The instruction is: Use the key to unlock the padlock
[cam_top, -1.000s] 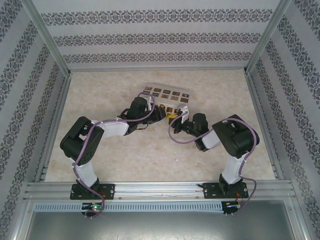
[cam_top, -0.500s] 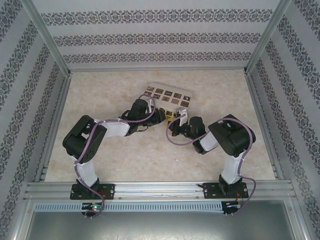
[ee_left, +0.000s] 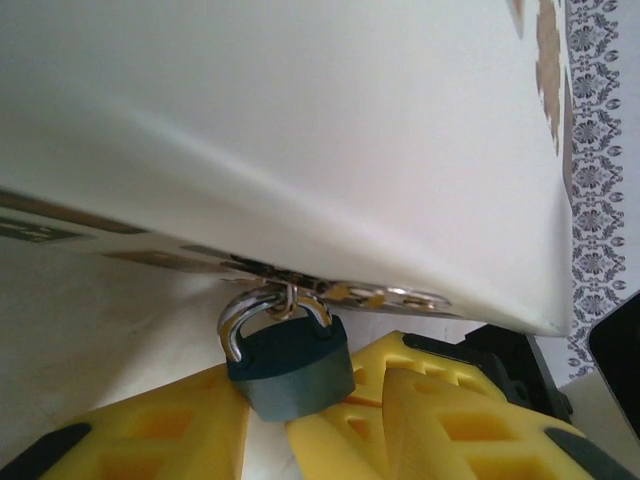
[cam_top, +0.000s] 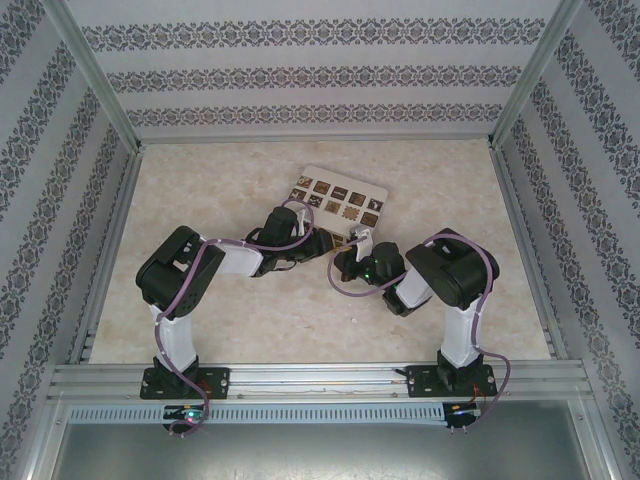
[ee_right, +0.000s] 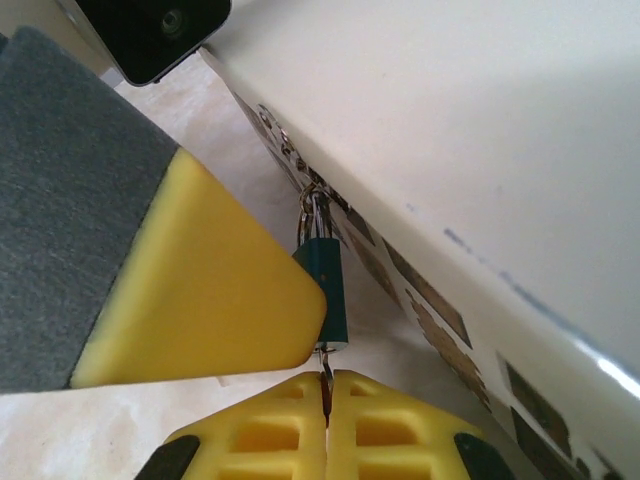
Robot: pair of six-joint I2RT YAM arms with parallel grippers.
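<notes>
Marble-look table, patterned walls. Nearest, right gripper pinched shut on key, tip at bottom of padlock. Left gripper part-open, fingers just under padlock body, which hangs from hasp on cream box just beyond. Judgement: line key straight w/ padlock, seat fully, twist slow; left braces vs torque.
</notes>
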